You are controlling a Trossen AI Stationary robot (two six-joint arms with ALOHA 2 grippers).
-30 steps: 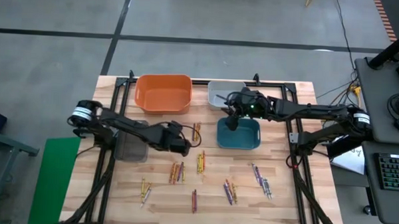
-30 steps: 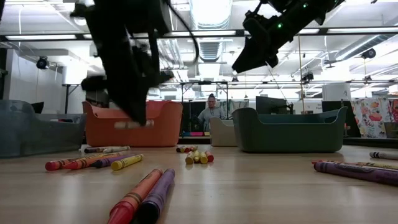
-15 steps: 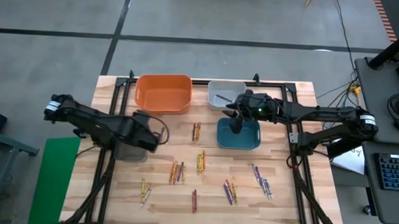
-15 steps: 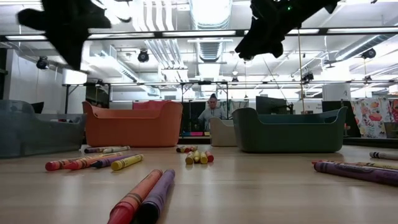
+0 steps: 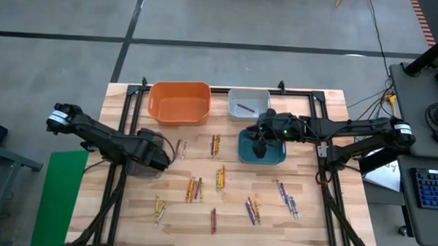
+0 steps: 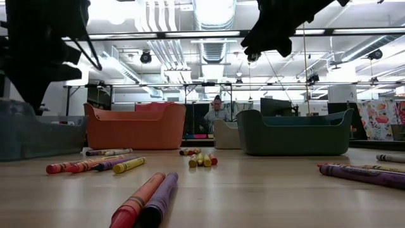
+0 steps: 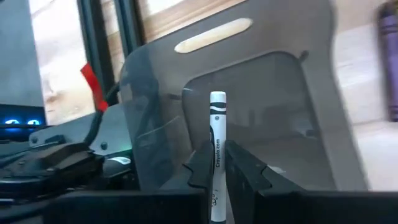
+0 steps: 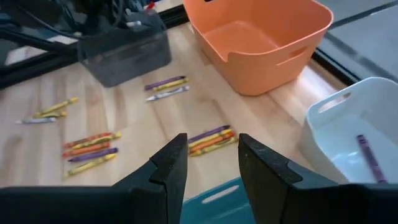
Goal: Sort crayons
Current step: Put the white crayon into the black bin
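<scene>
My left gripper is over the grey bin at the table's left and is shut on a white crayon. My right gripper is open and empty above the teal bin; its fingers show apart in the right wrist view. Several crayons lie flat on the wood in small groups: near the middle, toward the near edge and at the right. A purple crayon lies in the white bin. My left gripper pinches the white crayon between its two fingers on the lower part of its shaft. The crayon lies along the fingers, and its end sticks out past the fingertips. The fingers slant down from above. The crayon is lifted clear over the inside of the grey bin.
An orange bin and the white bin stand at the far edge, the teal bin just in front of the white one. A black frame runs around the table. A person shows in the room beyond.
My left gripper has carried the white crayon a short way to the left and now hangs over the grey bin. My right gripper has moved a little toward the near edge, above the teal bin.
</scene>
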